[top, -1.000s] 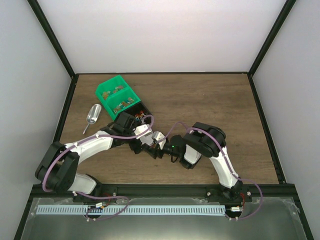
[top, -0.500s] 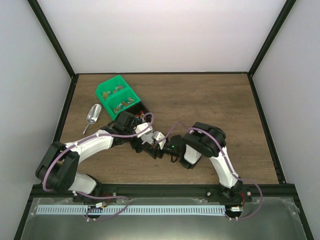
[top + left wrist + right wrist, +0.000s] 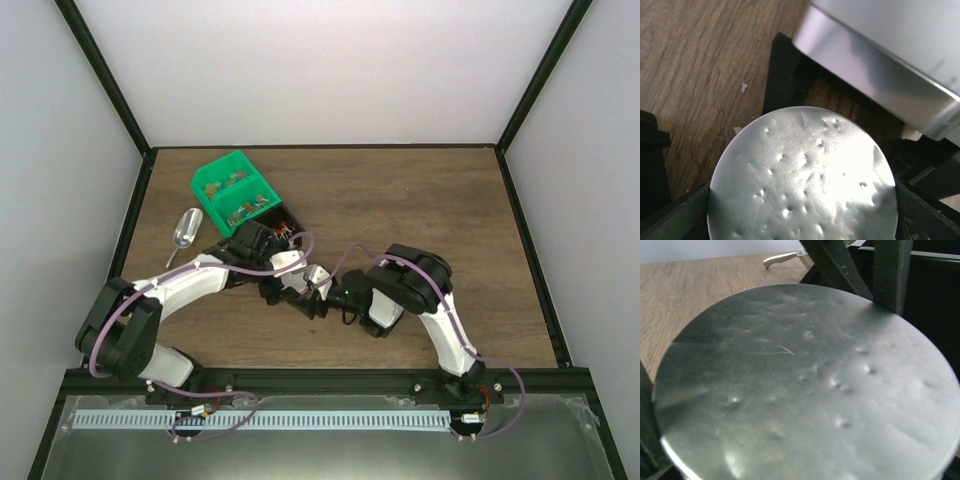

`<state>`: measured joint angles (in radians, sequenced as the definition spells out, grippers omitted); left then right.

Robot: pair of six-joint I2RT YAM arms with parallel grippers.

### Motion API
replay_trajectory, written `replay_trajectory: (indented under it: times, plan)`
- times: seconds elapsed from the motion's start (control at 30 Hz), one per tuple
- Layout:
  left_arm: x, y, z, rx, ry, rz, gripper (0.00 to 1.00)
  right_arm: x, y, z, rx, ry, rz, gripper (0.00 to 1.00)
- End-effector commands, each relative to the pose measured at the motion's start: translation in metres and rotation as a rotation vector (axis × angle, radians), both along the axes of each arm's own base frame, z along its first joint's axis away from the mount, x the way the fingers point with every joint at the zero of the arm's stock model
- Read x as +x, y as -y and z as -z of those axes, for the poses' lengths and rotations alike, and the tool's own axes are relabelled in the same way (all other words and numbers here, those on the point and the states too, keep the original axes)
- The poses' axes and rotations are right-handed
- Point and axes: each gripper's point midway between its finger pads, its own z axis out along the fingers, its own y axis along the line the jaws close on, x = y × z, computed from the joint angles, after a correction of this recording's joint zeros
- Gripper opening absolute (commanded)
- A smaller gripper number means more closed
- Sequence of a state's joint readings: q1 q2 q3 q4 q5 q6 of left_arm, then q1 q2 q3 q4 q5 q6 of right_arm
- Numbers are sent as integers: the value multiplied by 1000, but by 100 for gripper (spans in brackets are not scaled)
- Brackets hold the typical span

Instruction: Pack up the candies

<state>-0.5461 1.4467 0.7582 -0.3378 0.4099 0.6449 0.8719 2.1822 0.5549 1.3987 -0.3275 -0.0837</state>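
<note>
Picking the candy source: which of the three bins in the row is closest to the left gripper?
The black bin, at the row's near-right end, right beside the left gripper; both green bins lie farther back and left.

My left arm [image 3: 190,283] and right arm [image 3: 432,300] bend toward the bench's middle, wrists close. There the left end effector [image 3: 292,288] pinches a silver disc [image 3: 805,170] edge to edge; the right end effector [image 3: 325,295] clasps a silver tin [image 3: 805,380].

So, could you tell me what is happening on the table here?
Both arms meet mid-table over a round silvery tin. The right gripper has its jaws closed on it; the left gripper straddles it too, grip unclear. The scoop lies on the table beside the green bins.
</note>
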Motion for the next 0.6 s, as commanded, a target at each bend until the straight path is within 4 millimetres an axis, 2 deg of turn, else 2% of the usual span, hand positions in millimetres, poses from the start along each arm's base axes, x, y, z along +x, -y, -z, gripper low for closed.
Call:
replay_trajectory:
  times: [0.0,0.23,0.37,0.57]
  plan:
    - [-32,-6,19,74,-52,217,83,-41,12,58,-135,-230,-107,72]
    - [-46,-11,23,109,-57,369,83,-46,14,57,-141,-211,-133,71]
    - [-45,-12,24,131,-56,389,84,-46,13,58,-142,-213,-130,71]
    - [-35,-5,-1,76,-16,319,100,-41,14,61,-150,-220,-101,71]
